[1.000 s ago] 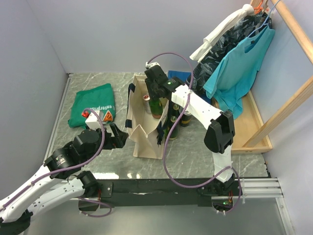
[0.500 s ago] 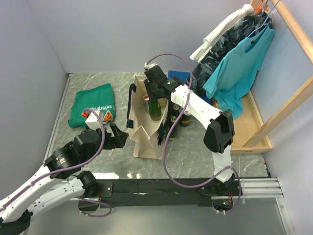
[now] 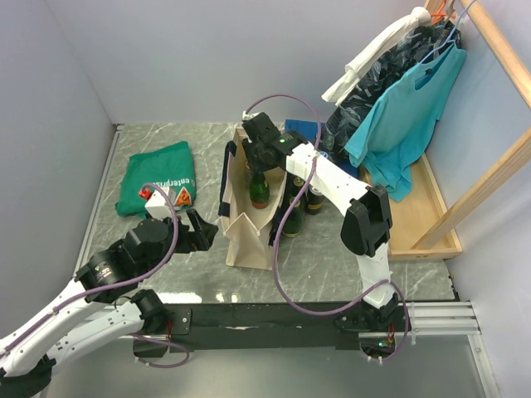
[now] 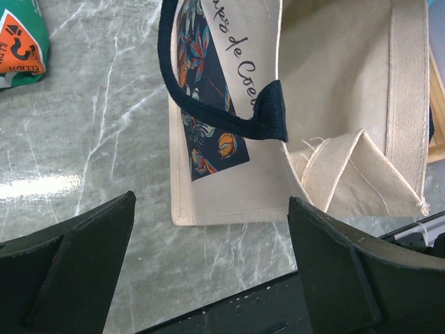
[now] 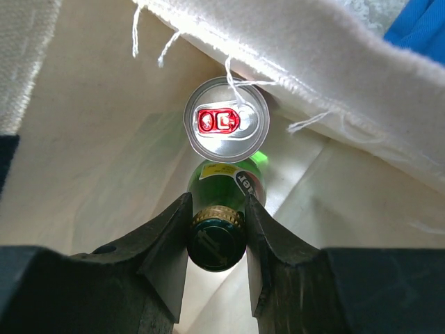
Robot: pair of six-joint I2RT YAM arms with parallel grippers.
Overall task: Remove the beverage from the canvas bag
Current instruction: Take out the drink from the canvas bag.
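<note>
The cream canvas bag with navy handles stands upright in mid-table. My right gripper reaches into its open mouth from above. In the right wrist view that gripper is shut on the capped neck of a green glass bottle, the beverage, whose body still hangs within the bag's walls. A silver can with a red tab stands inside the bag just behind the bottle. My left gripper hovers open, well above the table by the bag's near left corner, holding nothing.
Two more green bottles stand right of the bag. A folded green T-shirt lies at the left and a blue cloth behind the bag. Hung clothes on a wooden rack fill the right side.
My right gripper has shifted slightly left over the bag with the bottle in its grip, and more of the bottle now shows. The left arm has not moved.
</note>
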